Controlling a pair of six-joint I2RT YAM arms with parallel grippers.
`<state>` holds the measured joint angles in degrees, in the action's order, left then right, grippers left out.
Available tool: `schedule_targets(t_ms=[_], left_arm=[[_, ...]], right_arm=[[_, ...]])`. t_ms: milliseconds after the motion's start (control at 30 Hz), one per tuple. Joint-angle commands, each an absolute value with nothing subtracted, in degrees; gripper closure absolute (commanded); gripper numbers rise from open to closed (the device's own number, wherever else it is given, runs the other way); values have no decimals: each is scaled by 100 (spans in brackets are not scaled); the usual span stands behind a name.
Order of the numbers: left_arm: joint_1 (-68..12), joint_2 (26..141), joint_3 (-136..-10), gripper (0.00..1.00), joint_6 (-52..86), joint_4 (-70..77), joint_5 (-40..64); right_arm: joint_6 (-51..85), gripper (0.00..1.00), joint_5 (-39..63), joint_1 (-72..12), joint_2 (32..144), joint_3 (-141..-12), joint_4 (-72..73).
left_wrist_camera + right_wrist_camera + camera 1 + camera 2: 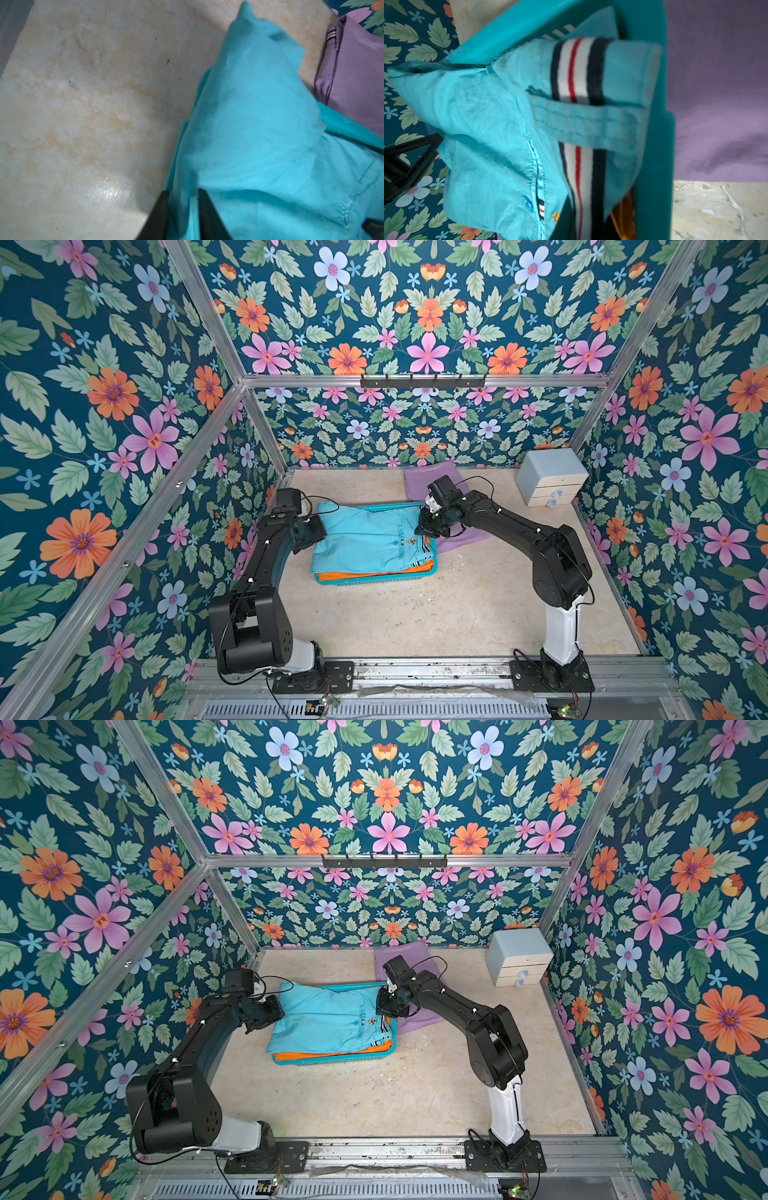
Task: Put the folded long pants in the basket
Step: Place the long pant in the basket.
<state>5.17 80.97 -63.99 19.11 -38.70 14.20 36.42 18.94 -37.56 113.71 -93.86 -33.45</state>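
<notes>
The teal basket (374, 583) (332, 1061) sits mid-table. Turquoise pants (365, 539) (328, 1019) lie on top of it, over orange pants (365, 572) (328, 1054). My left gripper (309, 531) (182, 193) is at the turquoise pants' left edge. Its jaws stand apart with a loose fold of turquoise cloth (259, 124) between them. My right gripper (424, 526) (583, 220) is at the right edge, where the striped waistband (577, 72) covers its jaws. Lilac pants (419, 485) (353, 83) (716, 83) lie flat on the table behind and right of the basket, partly under the right arm.
A pale grey-blue drawer box (550, 477) stands at the back right corner. A black hook rail (423, 381) hangs on the back frame. Flowered walls close in three sides. The beige tabletop (415, 614) stretches bare in front of the basket.
</notes>
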Motion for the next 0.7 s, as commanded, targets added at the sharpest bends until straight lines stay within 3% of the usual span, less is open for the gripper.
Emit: schedule_targets(t_ms=[0,100,167,267,333,367,467,600,667], left_arm=[[526,7842,-6529,42,1827,-4385,1404],[519,7445,-6520,30,1860,-4591,1159],[522,7196,-6439,31,1870,-4610,1157],[520,6942,-6352,47,1882,-4816,1335],[517,6764,-6167,62,1892,-4764,1734],[513,6663,-6061,75,1890,-4630,2070],[510,6558,-5733,96,2044,-4017,3138],[511,6859,-5407,100,2105,-3874,3239],[513,6904,-5259,100,2074,-3985,2917]], right_arm=[[3430,57,1659,-3718,11193,-9470,-3590],[3367,46,1442,-3714,10902,-9335,-3718],[3335,44,1234,-3707,10683,-9194,-3875],[3324,44,1150,-3687,10370,-8901,-3904],[3352,46,1292,-3698,10181,-8714,-3792],[3368,48,1454,-3706,10118,-8639,-3714],[3518,56,1830,-3735,10075,-8543,-3410],[3702,78,2057,-3851,10445,-8970,-3230],[3822,83,2085,-3902,10743,-9254,-3104]])
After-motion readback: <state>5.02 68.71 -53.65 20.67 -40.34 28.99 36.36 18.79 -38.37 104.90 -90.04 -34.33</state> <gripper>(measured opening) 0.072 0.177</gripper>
